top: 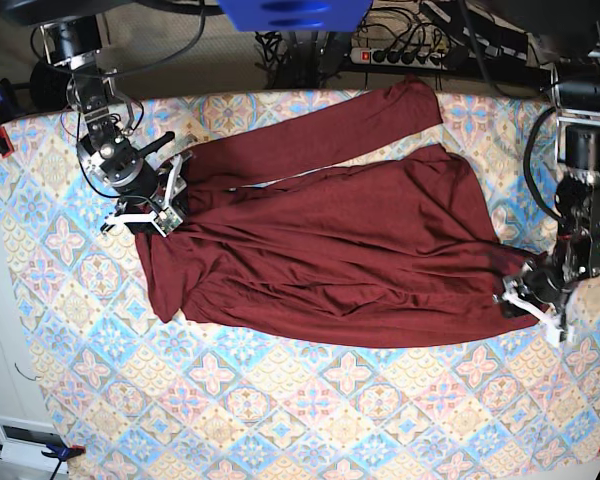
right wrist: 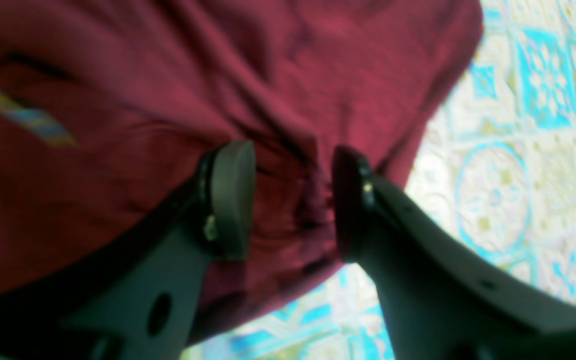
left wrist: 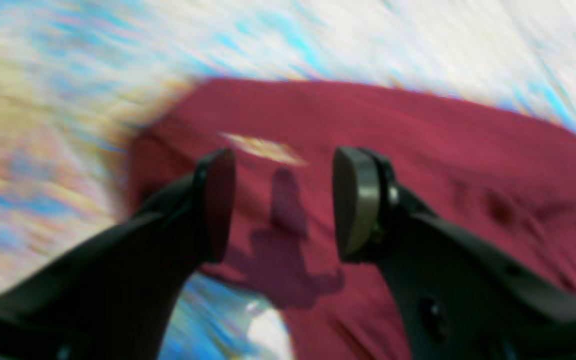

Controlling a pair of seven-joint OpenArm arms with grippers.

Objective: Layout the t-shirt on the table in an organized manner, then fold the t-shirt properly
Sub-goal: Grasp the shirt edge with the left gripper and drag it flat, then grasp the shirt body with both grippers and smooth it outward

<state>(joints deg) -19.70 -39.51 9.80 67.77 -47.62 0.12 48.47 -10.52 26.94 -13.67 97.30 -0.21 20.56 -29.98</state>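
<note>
Base view shows the t-shirt (top: 330, 250) spread across the upper middle of the table (top: 280, 420), lying sideways with its long sides running left to right. Its lower edge curves from the left corner toward the left gripper (top: 532, 300) at the right, and below that edge a wide band of patterned cloth lies bare to the table's front. Bare cloth also shows to the left of the shirt and in a narrower strip on the far right. At the top, one long piece of the shirt angles up nearly to the table's back edge, where cables and a power strip (top: 400, 55) lie. The right gripper (top: 165, 205) sits at the shirt's upper left corner, on the fabric's edge. The fabric is plain dark red, creased in long folds that run along its length, with bunching near both ends. Left wrist view, blurred, shows the left gripper (left wrist: 283, 205) released, jaws apart above the shirt's corner, nothing between them. Right wrist view shows the right gripper (right wrist: 293, 200) with jaws apart and a raised fold of fabric between them, not pinched.
</note>
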